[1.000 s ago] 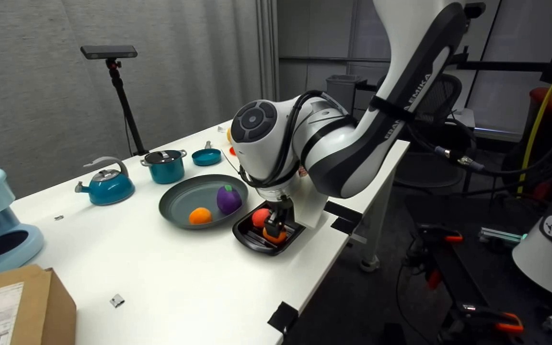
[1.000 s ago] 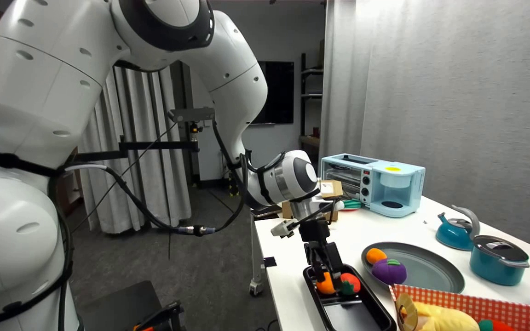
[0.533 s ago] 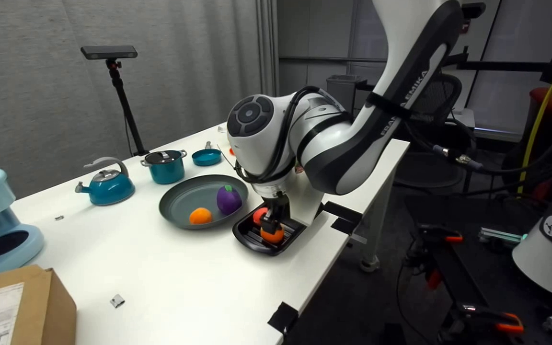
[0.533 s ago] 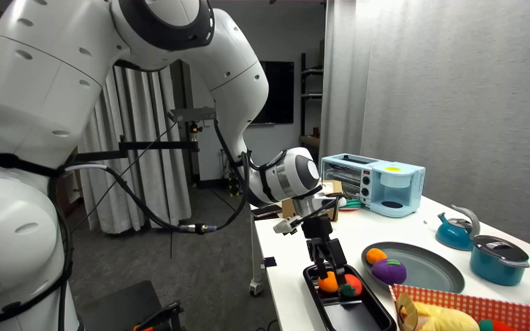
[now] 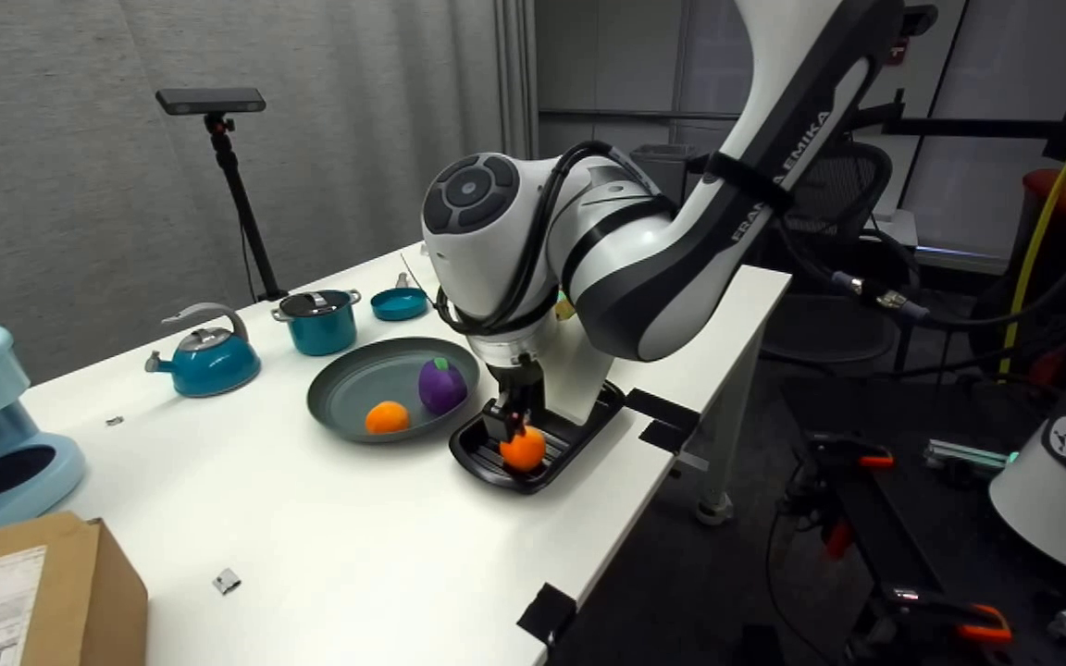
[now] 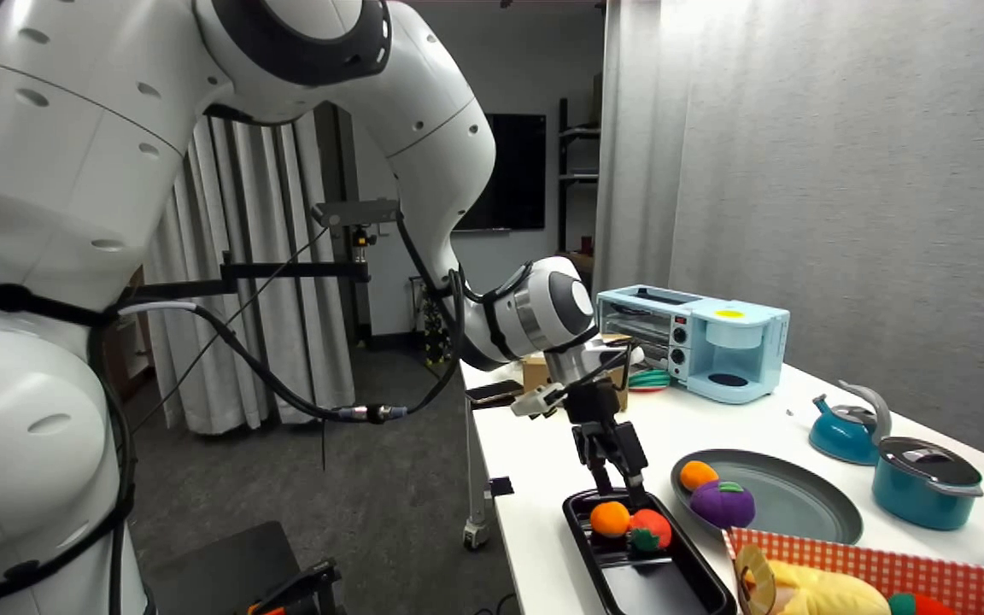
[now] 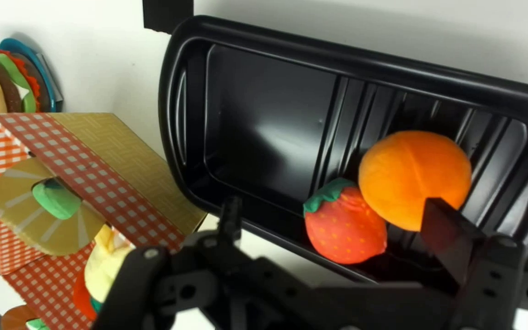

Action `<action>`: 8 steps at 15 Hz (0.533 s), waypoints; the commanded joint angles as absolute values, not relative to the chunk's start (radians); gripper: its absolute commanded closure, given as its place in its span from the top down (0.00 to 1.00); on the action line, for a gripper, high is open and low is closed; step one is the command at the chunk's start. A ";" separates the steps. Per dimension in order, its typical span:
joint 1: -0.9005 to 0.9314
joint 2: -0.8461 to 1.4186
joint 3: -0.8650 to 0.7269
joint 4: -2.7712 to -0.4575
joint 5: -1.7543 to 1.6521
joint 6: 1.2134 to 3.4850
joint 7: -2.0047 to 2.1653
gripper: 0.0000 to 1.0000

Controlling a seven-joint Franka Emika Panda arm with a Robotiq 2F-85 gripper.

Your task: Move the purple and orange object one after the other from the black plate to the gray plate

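Note:
The gray plate [image 5: 339, 393] holds a purple object [image 5: 442, 386] with a green top and an orange ball [image 5: 388, 418]. Both also show on it in an exterior view, the purple object [image 6: 723, 504] in front of the orange ball [image 6: 698, 475]. The black tray [image 7: 264, 34] holds a second orange ball [image 7: 413, 176] and a red strawberry [image 7: 344, 224] that touch or nearly touch. My gripper [image 7: 335, 208] is open and empty above the tray. In the wrist view one fingertip overlaps the tray's orange ball. In an exterior view the gripper [image 6: 620, 495] hangs just above both fruits.
A red-checkered box [image 6: 868, 559] with toy food stands beside the tray. A teal pot [image 6: 926, 487], a teal kettle [image 6: 846, 431] and a blue toaster oven [image 6: 688, 337] stand farther back. A cardboard box [image 5: 43, 592] is at the table's end. The table edge runs close to the tray.
My gripper has risen from among the fruits in the tray to just above them. The tray's orange ball has shifted slightly. The things on the gray plate have not moved.

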State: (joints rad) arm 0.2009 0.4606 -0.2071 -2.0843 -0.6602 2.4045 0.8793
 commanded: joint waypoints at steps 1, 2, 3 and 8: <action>0.188 0.442 -0.174 -2.092 -0.668 2.411 0.864 1.00; 0.191 0.444 -0.165 -2.091 -0.666 2.414 0.860 1.00; 0.193 0.445 -0.157 -2.090 -0.666 2.417 0.857 1.00; 0.194 0.473 -0.123 -2.077 -0.658 2.431 0.844 1.00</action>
State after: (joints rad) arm 0.2029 0.4611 -0.1356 -2.0841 -0.6602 2.4156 0.8680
